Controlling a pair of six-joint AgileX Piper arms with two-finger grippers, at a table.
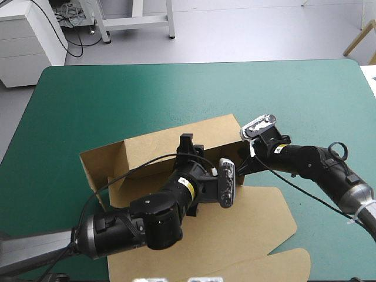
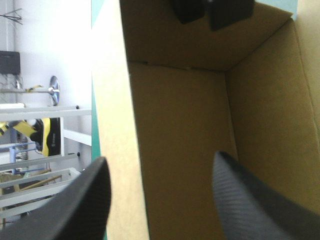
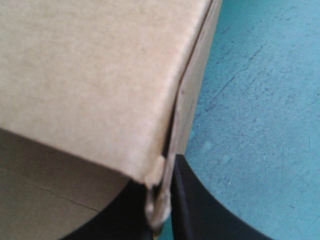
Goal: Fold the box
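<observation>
The brown box (image 1: 154, 151) stands in the middle of the table with its walls raised, and its lid (image 1: 258, 217) lies flat toward the front right. My left gripper (image 1: 187, 145) is at the far wall. In the left wrist view this gripper (image 2: 160, 200) is open, and the wall's pale top edge (image 2: 117, 150) runs between its fingers, with the box's inside (image 2: 185, 125) ahead. My right gripper (image 1: 245, 163) is at the box's right-hand corner. In the right wrist view this gripper (image 3: 165, 210) is shut on the wall's edge (image 3: 161, 200).
Bare teal-green table (image 1: 176, 88) lies beyond the box and to both sides, and also beside the pinched wall (image 3: 260, 100). The lid's flaps reach close to the table's front edge. Black fingers (image 2: 215, 10) of the other gripper show at the box's far corner.
</observation>
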